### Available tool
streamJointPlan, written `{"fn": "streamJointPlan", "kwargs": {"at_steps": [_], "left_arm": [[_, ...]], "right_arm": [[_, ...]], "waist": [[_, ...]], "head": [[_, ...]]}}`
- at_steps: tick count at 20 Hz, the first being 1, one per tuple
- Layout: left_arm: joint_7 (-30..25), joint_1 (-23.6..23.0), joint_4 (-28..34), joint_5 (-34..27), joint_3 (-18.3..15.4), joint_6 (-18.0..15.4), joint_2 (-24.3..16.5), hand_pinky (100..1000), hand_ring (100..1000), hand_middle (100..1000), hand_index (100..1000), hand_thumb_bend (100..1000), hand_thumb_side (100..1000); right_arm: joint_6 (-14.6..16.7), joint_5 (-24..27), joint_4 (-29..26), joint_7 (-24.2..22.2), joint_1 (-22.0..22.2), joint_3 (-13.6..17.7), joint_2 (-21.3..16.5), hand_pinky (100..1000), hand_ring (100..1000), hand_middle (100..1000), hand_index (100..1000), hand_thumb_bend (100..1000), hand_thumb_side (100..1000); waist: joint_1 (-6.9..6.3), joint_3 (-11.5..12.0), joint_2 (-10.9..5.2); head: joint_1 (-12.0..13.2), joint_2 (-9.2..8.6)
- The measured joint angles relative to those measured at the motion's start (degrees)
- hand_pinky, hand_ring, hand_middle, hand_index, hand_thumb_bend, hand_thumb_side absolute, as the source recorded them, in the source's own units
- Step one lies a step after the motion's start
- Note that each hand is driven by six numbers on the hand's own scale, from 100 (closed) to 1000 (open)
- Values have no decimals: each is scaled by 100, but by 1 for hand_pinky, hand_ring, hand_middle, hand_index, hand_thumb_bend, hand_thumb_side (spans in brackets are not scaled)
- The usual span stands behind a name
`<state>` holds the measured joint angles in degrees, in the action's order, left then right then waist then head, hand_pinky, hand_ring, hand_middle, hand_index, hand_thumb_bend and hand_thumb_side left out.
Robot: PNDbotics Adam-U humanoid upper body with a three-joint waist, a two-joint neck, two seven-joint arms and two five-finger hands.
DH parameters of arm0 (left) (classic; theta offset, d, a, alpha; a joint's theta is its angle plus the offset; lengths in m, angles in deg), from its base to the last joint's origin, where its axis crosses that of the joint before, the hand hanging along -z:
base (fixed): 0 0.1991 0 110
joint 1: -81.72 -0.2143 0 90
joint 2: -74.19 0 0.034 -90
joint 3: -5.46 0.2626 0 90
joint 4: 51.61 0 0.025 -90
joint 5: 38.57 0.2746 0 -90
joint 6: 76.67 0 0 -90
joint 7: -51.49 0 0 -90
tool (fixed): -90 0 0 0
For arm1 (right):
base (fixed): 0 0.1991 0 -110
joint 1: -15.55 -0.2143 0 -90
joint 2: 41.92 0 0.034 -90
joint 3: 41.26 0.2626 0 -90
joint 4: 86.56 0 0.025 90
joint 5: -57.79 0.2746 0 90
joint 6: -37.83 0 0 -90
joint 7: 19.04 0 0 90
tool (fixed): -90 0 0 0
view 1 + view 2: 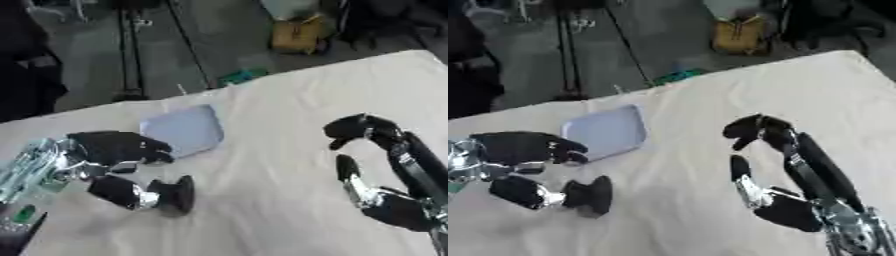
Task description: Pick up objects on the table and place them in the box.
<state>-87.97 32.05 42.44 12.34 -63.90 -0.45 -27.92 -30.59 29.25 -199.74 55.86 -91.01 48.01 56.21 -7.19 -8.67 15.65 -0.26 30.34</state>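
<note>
A pale blue-grey flat square object (184,130) lies on the cream tablecloth, left of centre. My left hand (118,150) hovers at its lower left edge, fingers stretched toward it and thumb (171,195) spread below, holding nothing. My right hand (785,200) is at the lower right, fingers (759,129) arched up and curled at the tips, thumb apart, with nothing inside. No box shows in either view.
The table's far edge (262,75) runs diagonally from left to upper right. Beyond it on the floor are a yellow bag (297,32), a small green item (241,76) and dark stand legs (131,60). A wide stretch of cloth lies between my hands.
</note>
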Motion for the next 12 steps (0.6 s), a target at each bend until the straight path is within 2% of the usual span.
{"fn": "streamJointPlan", "kwargs": {"at_steps": [1,2,4,12], "left_arm": [[1,0,-2,-1,3,-1,0,1000,1000,1000,1000,356,1000],[4,0,-4,-2,12,-4,0,1000,1000,1000,1000,421,1000],[18,0,-39,-5,55,-18,2,1000,1000,1000,1000,471,1000],[77,46,-444,292,210,-77,67,1000,1000,1000,1000,530,1000]], "right_arm": [[0,-1,0,0,0,0,0,835,611,737,799,100,568],[0,-4,0,0,0,0,0,835,611,737,799,100,569],[-1,-5,0,0,0,0,0,835,611,736,799,100,570],[-25,-6,0,-23,0,-2,0,835,610,733,796,100,575]], "waist": [[0,-2,0],[0,-5,0],[-1,-10,0],[-13,-41,0]], "head": [[0,-5],[0,-12],[0,-15],[3,-16]]}}
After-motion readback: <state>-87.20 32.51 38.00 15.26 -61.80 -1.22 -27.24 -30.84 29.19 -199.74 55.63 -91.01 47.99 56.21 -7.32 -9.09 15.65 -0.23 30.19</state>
